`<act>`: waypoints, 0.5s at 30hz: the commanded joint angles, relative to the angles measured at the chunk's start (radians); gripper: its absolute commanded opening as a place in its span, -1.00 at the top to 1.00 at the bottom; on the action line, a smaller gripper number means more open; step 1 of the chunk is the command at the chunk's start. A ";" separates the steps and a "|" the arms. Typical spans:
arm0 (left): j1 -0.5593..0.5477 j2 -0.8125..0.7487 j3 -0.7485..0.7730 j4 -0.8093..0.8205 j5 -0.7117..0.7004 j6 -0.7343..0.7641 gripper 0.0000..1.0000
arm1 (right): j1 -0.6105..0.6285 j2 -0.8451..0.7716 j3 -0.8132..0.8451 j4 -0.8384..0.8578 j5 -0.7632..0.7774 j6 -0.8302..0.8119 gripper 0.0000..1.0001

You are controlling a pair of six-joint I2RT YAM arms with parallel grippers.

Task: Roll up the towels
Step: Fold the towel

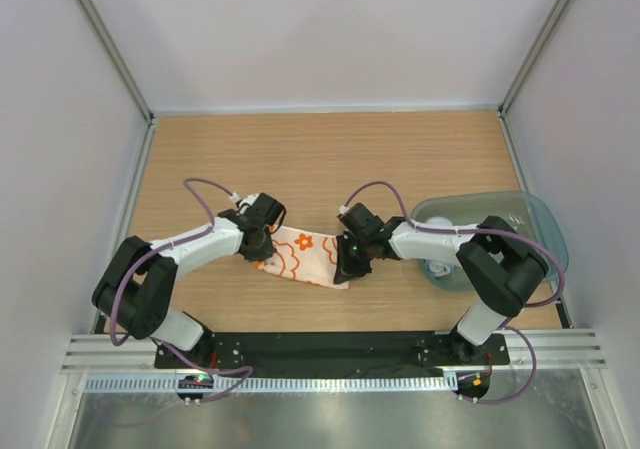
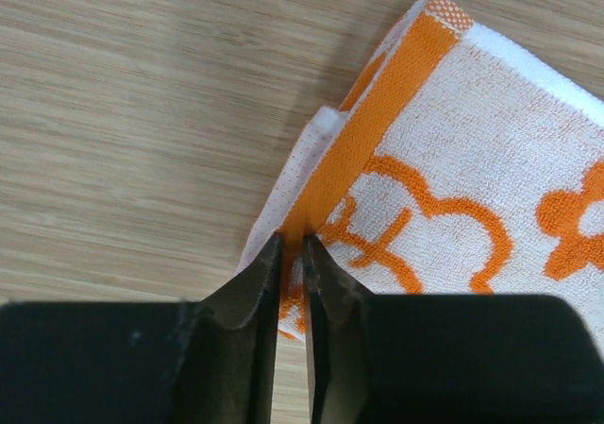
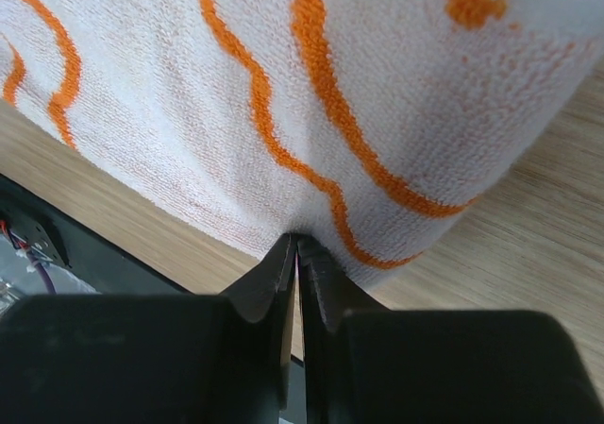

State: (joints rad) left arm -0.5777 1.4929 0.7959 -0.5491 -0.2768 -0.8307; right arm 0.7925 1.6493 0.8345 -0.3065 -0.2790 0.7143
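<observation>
The white towel with the orange pattern (image 1: 305,252) lies folded on the wooden table between both arms. My left gripper (image 1: 262,247) is at its left end. In the left wrist view that gripper (image 2: 293,246) is shut on the towel's (image 2: 453,141) orange-banded edge, with cloth between the jaws. My right gripper (image 1: 347,266) is at the towel's right end. The right wrist view shows this gripper (image 3: 297,242) pinching the towel's (image 3: 377,84) lower edge. A pale grey-blue towel (image 1: 437,267) lies in the tray, partly hidden by the right arm.
A translucent teal tray (image 1: 545,229) sits at the right side of the table, under the right arm's elbow. White walls enclose the table on the left, back and right. A black mounting rail (image 1: 330,347) runs along the near edge.
</observation>
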 commanded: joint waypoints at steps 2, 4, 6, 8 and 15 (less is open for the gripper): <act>0.003 0.063 -0.031 0.025 -0.039 -0.010 0.57 | 0.004 0.012 -0.025 -0.075 0.061 -0.025 0.67; 0.003 0.038 -0.001 -0.011 -0.067 -0.001 0.47 | 0.005 -0.003 -0.003 -0.111 0.060 -0.035 0.60; 0.003 0.026 0.047 -0.035 -0.094 0.018 0.35 | 0.008 -0.017 0.040 -0.155 0.058 -0.049 0.44; 0.003 0.021 0.089 -0.087 -0.136 0.030 0.30 | 0.014 -0.048 0.092 -0.183 0.047 -0.061 0.25; 0.001 -0.029 0.236 -0.181 -0.148 0.042 0.28 | -0.013 -0.086 0.291 -0.315 0.126 -0.110 0.09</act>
State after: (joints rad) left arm -0.5793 1.5131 0.9768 -0.6727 -0.3794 -0.7994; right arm 0.7998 1.6169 1.0317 -0.5480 -0.2058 0.6483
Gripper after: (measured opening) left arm 0.360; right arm 0.452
